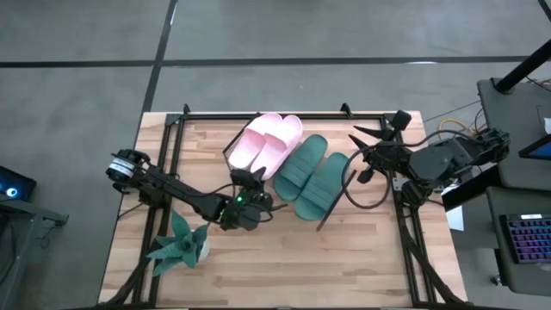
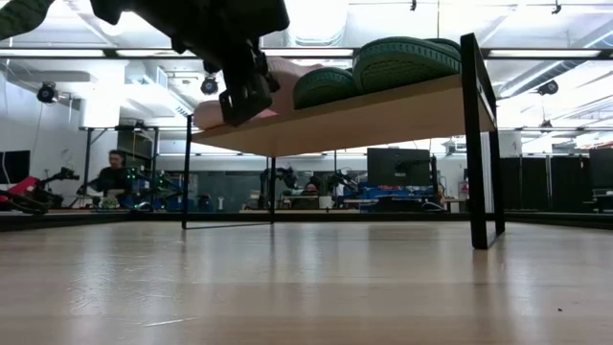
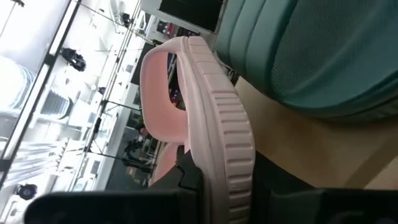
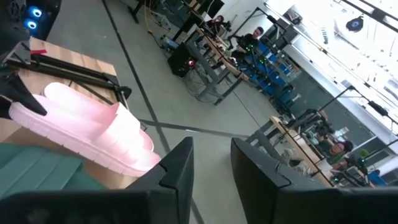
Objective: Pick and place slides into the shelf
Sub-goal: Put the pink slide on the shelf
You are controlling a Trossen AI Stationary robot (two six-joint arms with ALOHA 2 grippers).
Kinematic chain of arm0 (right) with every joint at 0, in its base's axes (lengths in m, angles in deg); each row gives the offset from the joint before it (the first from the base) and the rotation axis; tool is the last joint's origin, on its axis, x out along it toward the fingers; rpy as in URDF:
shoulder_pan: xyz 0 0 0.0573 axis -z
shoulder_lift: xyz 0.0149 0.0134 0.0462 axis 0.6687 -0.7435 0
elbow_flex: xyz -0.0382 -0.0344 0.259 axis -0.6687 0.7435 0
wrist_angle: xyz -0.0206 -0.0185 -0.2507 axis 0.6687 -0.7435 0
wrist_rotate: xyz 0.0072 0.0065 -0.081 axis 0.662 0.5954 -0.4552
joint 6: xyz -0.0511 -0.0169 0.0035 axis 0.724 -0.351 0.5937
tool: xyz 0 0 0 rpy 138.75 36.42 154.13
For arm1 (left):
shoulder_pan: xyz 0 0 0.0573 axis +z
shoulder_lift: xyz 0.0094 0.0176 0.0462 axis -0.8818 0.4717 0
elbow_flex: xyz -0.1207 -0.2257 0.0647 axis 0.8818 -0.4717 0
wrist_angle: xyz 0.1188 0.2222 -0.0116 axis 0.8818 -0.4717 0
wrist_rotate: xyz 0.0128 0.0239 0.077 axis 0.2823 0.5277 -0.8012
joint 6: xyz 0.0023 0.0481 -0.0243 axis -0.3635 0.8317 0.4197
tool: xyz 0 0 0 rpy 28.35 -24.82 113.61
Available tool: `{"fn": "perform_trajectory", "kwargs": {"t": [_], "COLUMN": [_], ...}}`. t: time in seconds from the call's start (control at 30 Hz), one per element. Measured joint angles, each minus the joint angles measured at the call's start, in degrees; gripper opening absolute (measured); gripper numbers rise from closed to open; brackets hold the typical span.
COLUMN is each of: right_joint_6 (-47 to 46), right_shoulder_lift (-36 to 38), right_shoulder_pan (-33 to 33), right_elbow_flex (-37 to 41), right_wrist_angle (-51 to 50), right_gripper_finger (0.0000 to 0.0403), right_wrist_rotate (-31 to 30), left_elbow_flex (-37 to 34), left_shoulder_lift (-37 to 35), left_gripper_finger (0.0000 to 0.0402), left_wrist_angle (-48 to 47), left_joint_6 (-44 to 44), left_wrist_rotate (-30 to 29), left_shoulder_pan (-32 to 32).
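Two pale pink slides (image 1: 269, 142) and two dark green slides (image 1: 314, 175) lie side by side on the shelf (image 2: 383, 113), a light wood board on black legs. My left gripper (image 1: 248, 191) is at the near end of the pink pair, shut on one pink slide (image 3: 205, 93). In the low view it shows at the shelf's left end (image 2: 244, 91). My right gripper (image 1: 368, 159) hovers open at the shelf's right end, above the board and touching nothing. Its wrist view shows the gap between its fingers (image 4: 211, 168) with nothing in it. My left gripper pinches the pink slide's heel end (image 3: 233, 186) between its two fingers, one on the footbed side and one on the sole side. The fingers come level from the table's near left and lie along the slide. The slide lies flat over the board (image 3: 298, 146), beside a green slide (image 3: 323, 56). I cannot tell whether the heel rests on the board.
A green leafy toy plant (image 1: 182, 245) stands near the table's front left, close under my left arm. Black frame rails (image 1: 164, 155) run along the table's sides and far edge. Bare tabletop (image 1: 301, 258) lies in front of the shelf. People sit at desks in the room behind.
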State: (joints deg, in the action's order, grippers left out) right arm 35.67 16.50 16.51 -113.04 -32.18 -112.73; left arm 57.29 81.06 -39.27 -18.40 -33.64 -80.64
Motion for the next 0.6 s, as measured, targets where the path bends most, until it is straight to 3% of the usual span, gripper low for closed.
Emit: {"fn": "perform_trajectory", "kwargs": {"t": [0.27,0.6], "right_joint_6": [-0.36,0.06], "right_shoulder_lift": [0.0,0.0], "right_shoulder_pan": [0.01,0.0], "right_elbow_flex": [1.36,1.6], "right_wrist_angle": [-0.02,0.02], "right_gripper_finger": [0.0098,0.0095], "right_wrist_rotate": [0.0,0.0], "left_elbow_flex": [-0.09,1.84], "left_shoulder_lift": [3.33,4.93], "left_gripper_finger": [0.0054,0.018], "left_wrist_angle": [0.3,-0.37], "left_joint_6": [1.37,1.9], "left_wrist_rotate": [2.11,3.76], "left_shoulder_pan": [0.28,0.33]}}
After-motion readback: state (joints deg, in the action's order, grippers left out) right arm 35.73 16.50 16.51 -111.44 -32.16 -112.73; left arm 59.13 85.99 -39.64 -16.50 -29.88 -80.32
